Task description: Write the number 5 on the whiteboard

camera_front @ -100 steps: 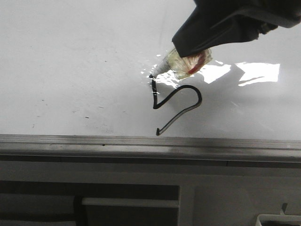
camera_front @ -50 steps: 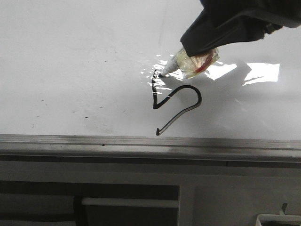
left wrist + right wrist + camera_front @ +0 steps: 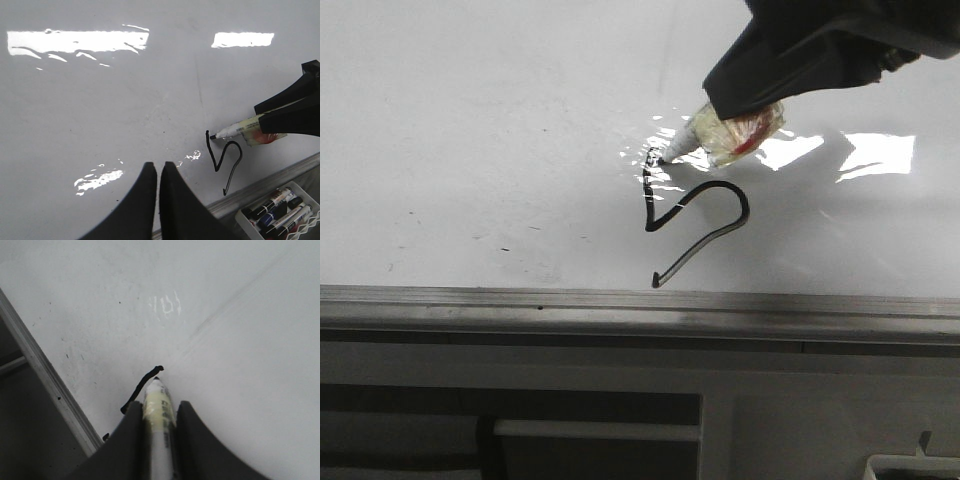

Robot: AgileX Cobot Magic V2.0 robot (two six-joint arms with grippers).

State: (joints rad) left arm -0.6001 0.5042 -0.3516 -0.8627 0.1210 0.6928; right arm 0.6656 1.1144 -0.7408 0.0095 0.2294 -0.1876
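black marker [image 3: 720,135] tip unmoved at the number 5 [image 3: 695,225] top.

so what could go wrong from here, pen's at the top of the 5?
1. The top bar isn't drawn. The marker tip sits at the top-left end of the number 5; a skipped or crooked stroke likely leaves the figure unreadable.
2. The right gripper grips the marker well back from its tip at a shallow slant, so pressure on the whiteboard might twist it.
3. The tail ends close to the board's grey edge strip, leaving little room for corrections.
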